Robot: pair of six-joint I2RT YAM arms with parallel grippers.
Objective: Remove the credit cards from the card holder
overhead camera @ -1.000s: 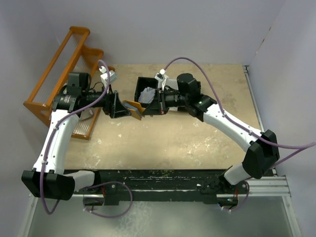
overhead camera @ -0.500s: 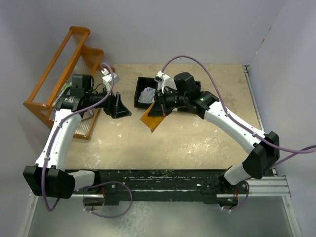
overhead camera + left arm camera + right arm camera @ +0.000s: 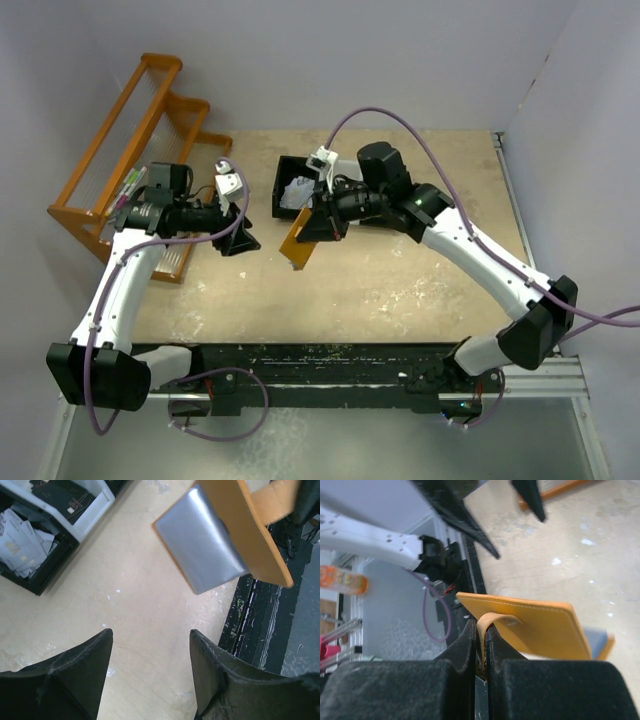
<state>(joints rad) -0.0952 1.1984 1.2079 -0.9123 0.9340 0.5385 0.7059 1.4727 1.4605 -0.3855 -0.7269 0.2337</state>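
The right gripper [image 3: 322,218] pinches the card holder [image 3: 298,243] by its tab [image 3: 489,622], hanging it above the table [image 3: 400,290], long axis one-to-seven o'clock. The left gripper [image 3: 243,238], fingers spread and empty, waits just beside it at nine o'clock.

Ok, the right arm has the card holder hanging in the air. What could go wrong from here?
1. The right gripper pinches only the thin snap tab, so the card holder may slip out or swing as it hangs above the table.
2. The left gripper is open and apart from it. Reaching for a dangling holder could knock it aside rather than get a clean grip.
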